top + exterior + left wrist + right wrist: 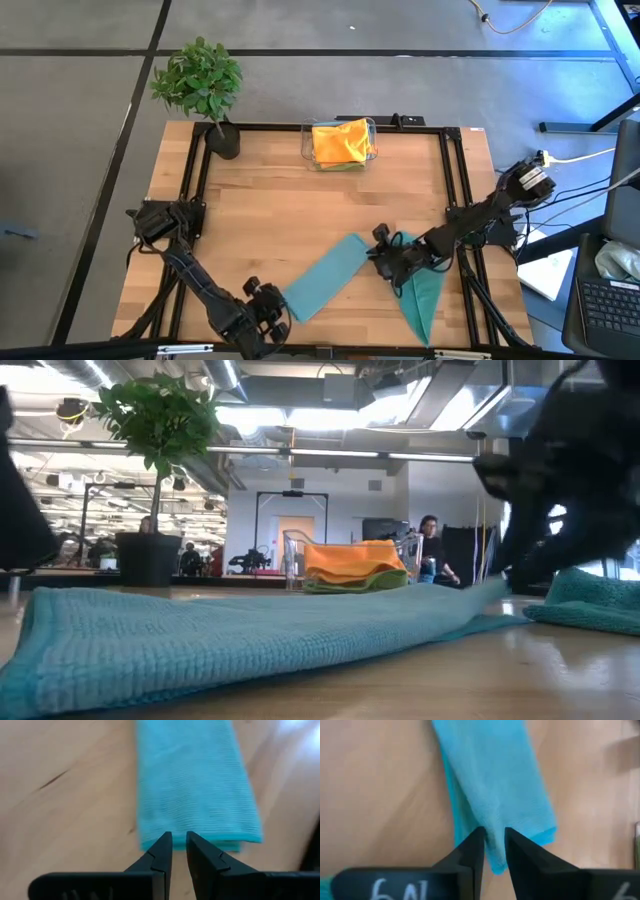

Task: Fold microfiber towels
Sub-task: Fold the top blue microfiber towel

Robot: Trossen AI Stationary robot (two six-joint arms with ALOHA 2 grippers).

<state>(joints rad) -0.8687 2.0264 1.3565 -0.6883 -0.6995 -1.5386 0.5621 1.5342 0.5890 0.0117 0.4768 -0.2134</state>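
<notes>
A teal towel (325,278), folded into a long strip, lies slanted on the wooden table, near the front, with its far-right end raised at my right gripper. My left gripper (282,305) is at its near-left end (190,840), with a narrow gap between the fingertips. My right gripper (493,837) is at its far-right end (362,245), slightly open, with a bit of the towel showing between the fingers. A second teal towel (422,295) lies bunched under the right arm. An orange towel (338,140) lies on a lime green one (345,166) in the clear bin. My left gripper slants down over the strip's near-left end edge (165,842), which lies flat; I cannot tell whether the fingertips touch it. My right gripper slants down with one finger on each side of the strip's far-right end (492,851); I cannot tell whether they touch it.
The clear bin (372,130) stands at the table's far edge, in the middle. A potted plant (200,80) stands at the far left corner. Bare wood lies between the bin and the strip. A black frame (452,180) borders the table.
</notes>
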